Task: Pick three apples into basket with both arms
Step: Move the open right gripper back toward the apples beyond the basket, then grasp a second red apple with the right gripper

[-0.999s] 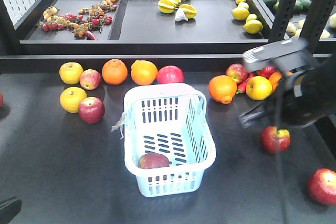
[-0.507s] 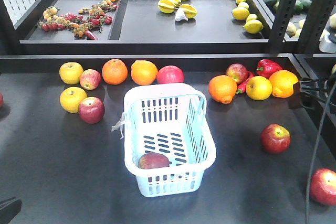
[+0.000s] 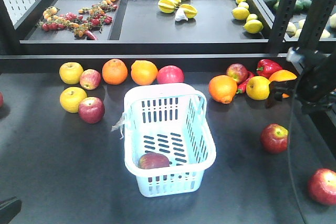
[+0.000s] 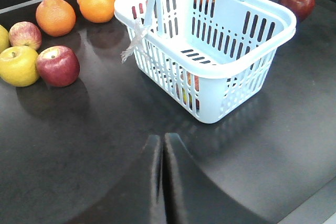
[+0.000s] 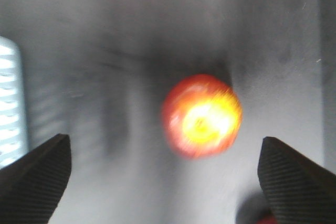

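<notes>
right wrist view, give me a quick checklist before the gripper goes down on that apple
1. right gripper open: ok, fingers spread wide.
2. target apple inside the gap: ok, though nearer one finger than the other.
3. wrist picture sharp: not ok, it is blurred.
4. space around it: ok, in the front view it lies alone on the table.
5. basket has room: ok, only the stored apple lies in it, at the near end.
6. left gripper out of the way: ok, shut, over bare table short of the basket.
</notes>
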Motion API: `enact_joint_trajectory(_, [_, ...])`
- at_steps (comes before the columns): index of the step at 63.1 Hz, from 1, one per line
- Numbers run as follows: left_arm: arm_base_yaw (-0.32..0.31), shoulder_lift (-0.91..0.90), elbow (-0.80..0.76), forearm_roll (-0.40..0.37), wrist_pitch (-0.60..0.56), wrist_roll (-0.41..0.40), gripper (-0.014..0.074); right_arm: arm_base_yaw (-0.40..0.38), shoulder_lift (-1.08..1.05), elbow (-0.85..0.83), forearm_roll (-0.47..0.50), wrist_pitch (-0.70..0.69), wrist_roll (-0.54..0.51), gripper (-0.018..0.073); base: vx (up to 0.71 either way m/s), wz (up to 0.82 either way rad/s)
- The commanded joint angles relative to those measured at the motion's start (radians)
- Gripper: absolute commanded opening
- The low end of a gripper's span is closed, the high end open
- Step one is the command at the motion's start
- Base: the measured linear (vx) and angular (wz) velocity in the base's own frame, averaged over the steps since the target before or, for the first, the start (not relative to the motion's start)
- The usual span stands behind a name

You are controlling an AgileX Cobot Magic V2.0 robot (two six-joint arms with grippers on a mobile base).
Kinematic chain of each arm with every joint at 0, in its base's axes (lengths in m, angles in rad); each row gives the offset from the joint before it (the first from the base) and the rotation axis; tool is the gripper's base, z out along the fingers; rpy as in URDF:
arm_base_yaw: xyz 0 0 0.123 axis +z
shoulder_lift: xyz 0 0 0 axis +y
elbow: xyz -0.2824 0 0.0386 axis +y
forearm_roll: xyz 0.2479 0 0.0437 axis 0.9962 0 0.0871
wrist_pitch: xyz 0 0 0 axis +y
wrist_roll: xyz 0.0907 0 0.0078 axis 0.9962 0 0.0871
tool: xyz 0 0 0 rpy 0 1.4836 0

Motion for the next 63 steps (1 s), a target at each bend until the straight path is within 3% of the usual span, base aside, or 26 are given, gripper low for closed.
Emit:
enact_joint_trajectory(1, [-0.004,0.007,-0.027,-0.017,-0.069,-0.008,-0.0008,0.002,0.016,-0.079,-0.017,0.015,0.022,0.0685,0.00,0.00])
enact_joint_trajectory(45, [-0.004,0.007,-0.027,-0.017,-0.069,-0.008,-0.0008,0.013,0.228,-0.136,-0.048,0.005,0.058,0.0636,0.00,0.00])
enact_joint_trajectory(55, [-0.004,0.007,-0.027,-0.017,-0.069,-0.008,-0.0008,0.013,0.231,-0.136,-0.049,0.022,0.073,0.0537,0.00,0.00])
enact_joint_trajectory(63, [-0.004,0.007,-0.027,-0.017,-0.069,-0.008,-0.0008,0.013,0.226,-0.136,-0.050,0.033,0.073,0.0408,0.00,0.00])
